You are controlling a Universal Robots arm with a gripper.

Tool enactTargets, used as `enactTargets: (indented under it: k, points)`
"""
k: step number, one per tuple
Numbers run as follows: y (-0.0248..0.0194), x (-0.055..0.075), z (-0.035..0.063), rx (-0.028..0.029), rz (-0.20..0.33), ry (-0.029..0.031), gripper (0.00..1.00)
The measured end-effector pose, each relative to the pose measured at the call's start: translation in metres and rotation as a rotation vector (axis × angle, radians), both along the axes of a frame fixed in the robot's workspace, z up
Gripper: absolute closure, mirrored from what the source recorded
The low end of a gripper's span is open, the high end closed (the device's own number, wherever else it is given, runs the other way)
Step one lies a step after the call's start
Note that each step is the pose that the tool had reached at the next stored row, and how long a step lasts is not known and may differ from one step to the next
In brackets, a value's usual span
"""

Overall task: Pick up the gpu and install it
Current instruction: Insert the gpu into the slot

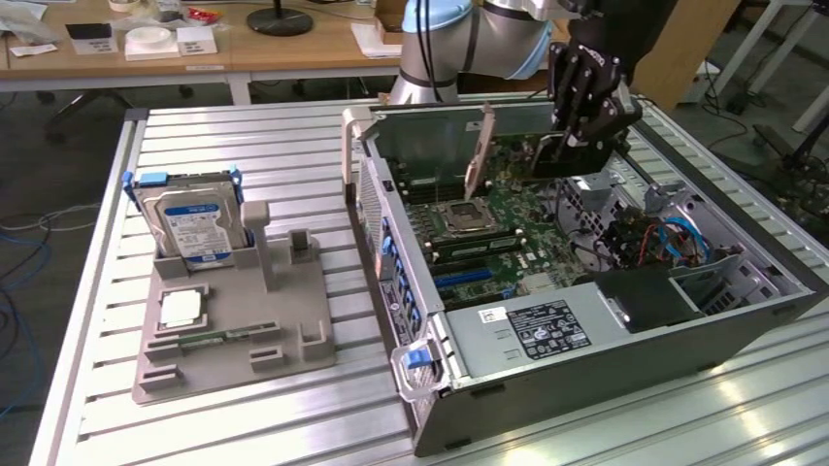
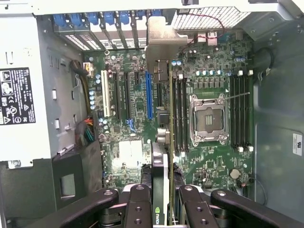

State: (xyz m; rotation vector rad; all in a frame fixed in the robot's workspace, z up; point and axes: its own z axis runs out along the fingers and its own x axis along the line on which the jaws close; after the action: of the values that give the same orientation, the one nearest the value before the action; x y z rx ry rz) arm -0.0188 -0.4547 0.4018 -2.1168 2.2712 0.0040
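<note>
Now the hand (image 2: 164, 211) is clamped on the gpu (image 2: 162, 161), held on edge above the motherboard (image 2: 209, 156) inside the open case (image 1: 609, 379), its long axis running from the hand toward nine o'clock in the exterior view, bracket (image 2: 159, 42) end farthest out.

On the table (image 1: 259, 146), the stand (image 1: 301, 291) holding the hard drive (image 1: 194, 228) sits at the exterior view's left, the open computer case (image 1: 583, 388) at its right, and the gpu (image 1: 482, 146) stands on edge inside the case, clamped in the gripper (image 1: 560, 160).
</note>
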Motion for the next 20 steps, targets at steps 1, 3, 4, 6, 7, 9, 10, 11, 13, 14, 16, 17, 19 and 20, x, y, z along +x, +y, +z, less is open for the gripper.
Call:
enactTargets:
  k: [1,3,4,6,7,9,10,11,13,14,16,17,19,20]
  points:
    - [0.0000,0.000,-0.0012,0.0000,0.000,0.0000,0.73]
    - [0.0000,-0.001,-0.0028,-0.0002,0.000,0.0001,0.73]
    - [0.0000,-0.001,-0.0028,-0.0002,0.000,0.0002,0.73]
    - [0.0000,-0.001,-0.0028,-0.0002,0.000,0.0001,0.73]
    - [0.0000,-0.001,-0.0029,0.0006,0.000,0.0002,0.73]
    - [0.0000,-0.001,-0.0031,0.0114,0.000,0.0000,0.73]
    - [0.0000,-0.001,-0.0031,0.0132,0.000,0.0000,0.73]
    - [0.0000,-0.001,-0.0031,0.0132,0.000,0.0000,0.73]
    - [0.0000,-0.001,-0.0031,0.0138,0.000,0.0000,0.73]
    - [-0.0003,-0.001,-0.0034,0.0148,0.000,0.0000,0.73]
    - [-0.0007,-0.001,-0.0053,0.0151,0.000,0.0000,0.73]
    - [-0.0010,-0.001,-0.0067,0.0150,0.000,0.0001,0.73]
    - [-0.0013,-0.001,-0.0097,0.0149,0.000,0.0001,0.73]
    - [-0.0015,-0.001,-0.0113,0.0151,0.000,0.0000,0.73]
